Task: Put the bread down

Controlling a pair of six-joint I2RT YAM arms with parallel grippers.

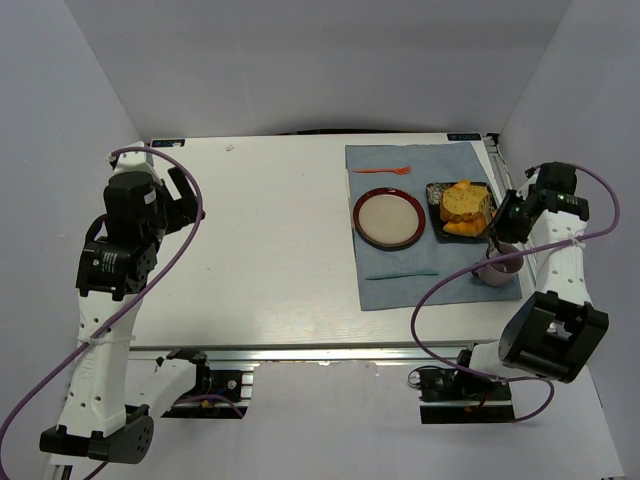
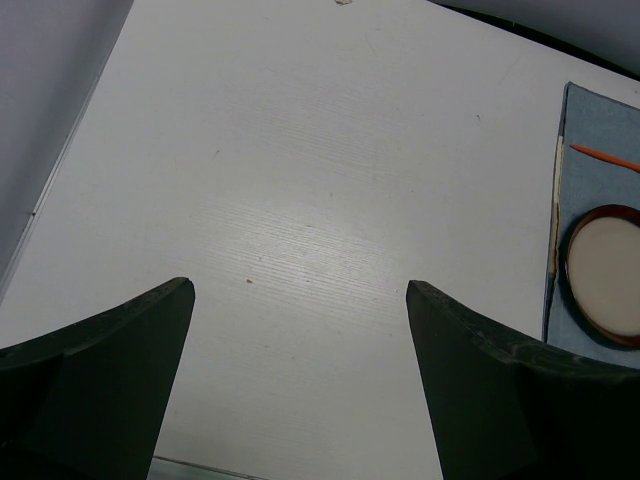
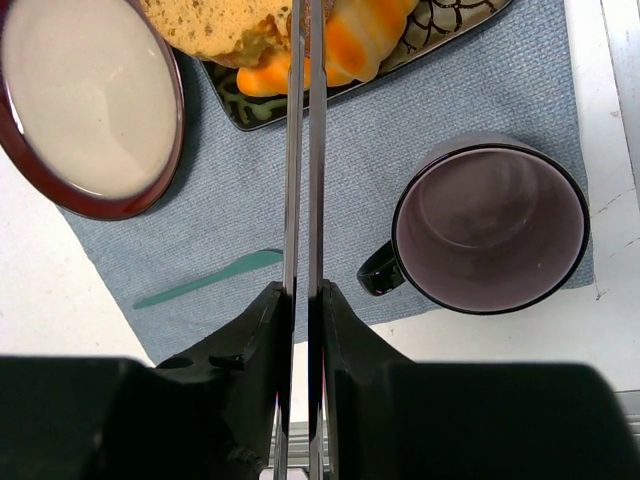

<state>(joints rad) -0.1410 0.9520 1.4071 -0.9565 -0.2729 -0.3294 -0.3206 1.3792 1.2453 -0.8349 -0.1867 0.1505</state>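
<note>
— Right gripper (image 3: 303,30): status?
— Fingers are pressed together, metal tongs pinched between them. Left gripper (image 2: 298,288) is spread, well apart from the red plate (image 1: 388,217).
— Progress?
— None is judged made: the bread (image 1: 463,200) is found on the dark tray (image 1: 436,188) beside the red plate. Grasp and placement remain.
— Appearance?
— Squarish, golden, pale-crumbed, resting against orange pastries (image 1: 462,228).

The squarish golden-yellow bread slice (image 1: 463,199) lies on the dark patterned tray (image 3: 455,22), touching orange pastry pieces (image 3: 350,40).

Bread (image 1: 463,200) on tray (image 1: 434,192), right of plate (image 1: 388,218); mug (image 3: 490,225) nearer.
</note>
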